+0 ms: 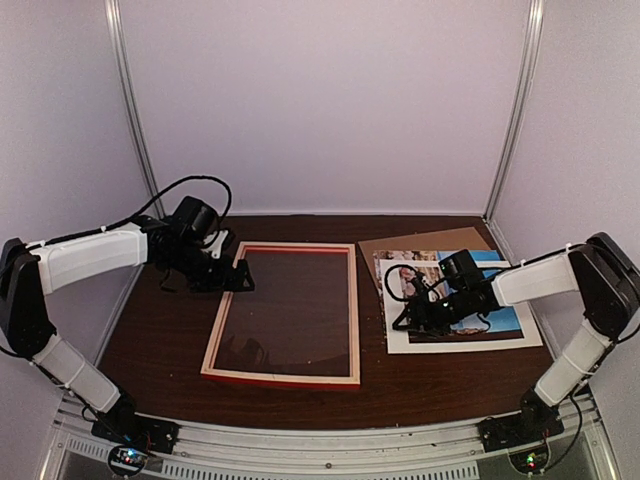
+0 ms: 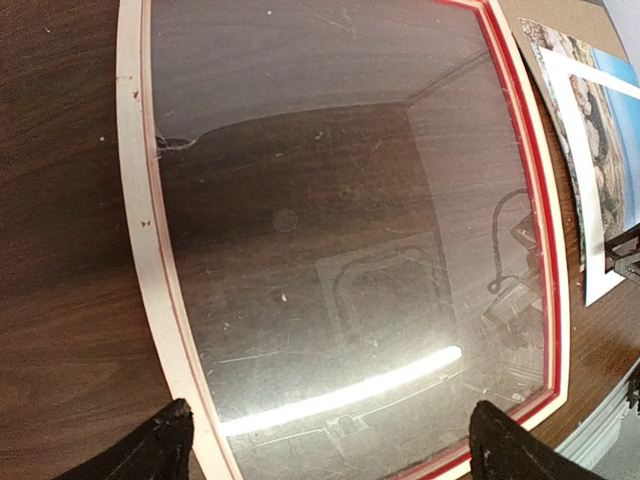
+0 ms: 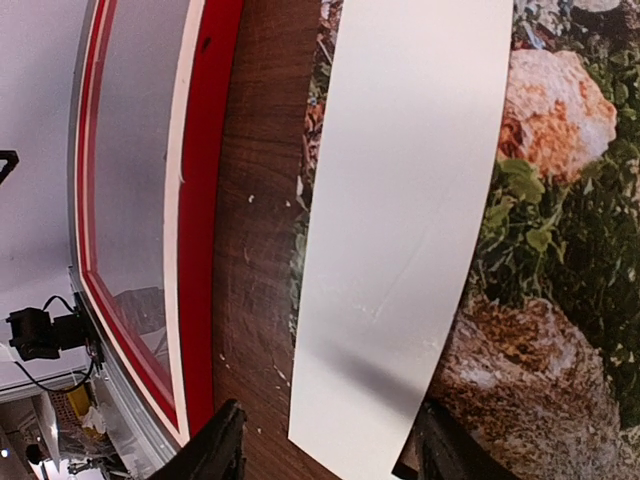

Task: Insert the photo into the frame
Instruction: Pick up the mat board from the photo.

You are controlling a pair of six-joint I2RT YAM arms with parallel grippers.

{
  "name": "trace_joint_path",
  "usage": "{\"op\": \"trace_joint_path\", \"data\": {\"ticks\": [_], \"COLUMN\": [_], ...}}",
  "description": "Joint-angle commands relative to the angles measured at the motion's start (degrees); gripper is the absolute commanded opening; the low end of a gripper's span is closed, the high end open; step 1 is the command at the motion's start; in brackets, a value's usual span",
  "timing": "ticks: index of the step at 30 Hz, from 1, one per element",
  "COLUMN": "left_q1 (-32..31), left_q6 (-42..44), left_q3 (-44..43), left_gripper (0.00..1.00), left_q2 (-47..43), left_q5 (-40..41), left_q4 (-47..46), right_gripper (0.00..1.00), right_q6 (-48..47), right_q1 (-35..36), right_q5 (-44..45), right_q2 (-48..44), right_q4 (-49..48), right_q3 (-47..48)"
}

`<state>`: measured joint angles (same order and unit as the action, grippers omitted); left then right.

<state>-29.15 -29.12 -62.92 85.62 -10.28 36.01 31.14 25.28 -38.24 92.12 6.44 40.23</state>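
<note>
Dark brown wood is the bench (image 1: 160,330) I am working over, and from the overhead camera I count one frame (image 1: 354,310), one photo (image 1: 505,320), one white mat (image 1: 460,345) and one brown backing board (image 1: 420,243). The frame lies flat in the middle of the bench, pale back upward, with a red strip showing along its near side. The photo lies flat towards the right edge, on the board and under the mat, so its blue and rocky parts show through the mat's window. The board's far corner shows only in the overhead view. My left gripper (image 1: 238,278) sits at the frame's far-left corner, and its own camera shows the jaws released wide, one finger (image 2: 150,450) outside the pale rail (image 2: 140,230) and the other over the glass pane (image 2: 340,250). That view alone gives me the scratches, the dust and a bright strip of light reflected in the glass. My right gripper (image 1: 408,310) is low over the left part of the mat. Its camera shows the jaws apart, gripping nothing, with one strip of the mat (image 3: 400,200) running between the fingertips. I cannot tell whether they touch the paper. In all three views I see a sliver of the print poking out past the mat towards the frame's red side (image 3: 215,150).
</note>
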Motion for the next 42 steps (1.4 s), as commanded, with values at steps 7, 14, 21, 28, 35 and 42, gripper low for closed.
{"op": "trace_joint_path", "data": {"ticks": [7,14,21,28,35,42], "left_q1": [-0.73,-0.82,-0.82,-0.91,-0.94,-0.91], "left_q6": [-0.57,-0.58,-0.45,-0.58,-0.28,-0.10], "left_q3": [0.60,0.43,0.12,-0.19,-0.45,-0.63], "left_gripper": [0.96,0.96,0.96,0.96,0.96,0.96], "left_q2": [0.60,0.61,0.94,1.31,1.15,1.05], "left_q5": [-0.41,-0.30,-0.25,-0.41,-0.57,-0.75], "left_q4": [-2.01,-2.03,-2.08,-2.00,-2.00,-1.95], "right_gripper": [0.52,0.47,0.44,0.41,0.38,0.36], "right_q6": [8.05,13.54,14.57,15.14,17.98,19.89], "right_q1": [-1.78,-2.28,-2.06,-0.67,0.96,2.95], "right_q5": [-4.85,-8.83,-9.29,-9.69,-10.45,-10.44], "right_q2": [5.34,10.19,11.16,13.60,17.13,19.02], "right_q4": [-12.52,-22.74,-24.35,-25.09,-29.43,-31.22], "right_q3": [-5.65,-6.71,-5.43,-2.72,-0.64,1.87]}}
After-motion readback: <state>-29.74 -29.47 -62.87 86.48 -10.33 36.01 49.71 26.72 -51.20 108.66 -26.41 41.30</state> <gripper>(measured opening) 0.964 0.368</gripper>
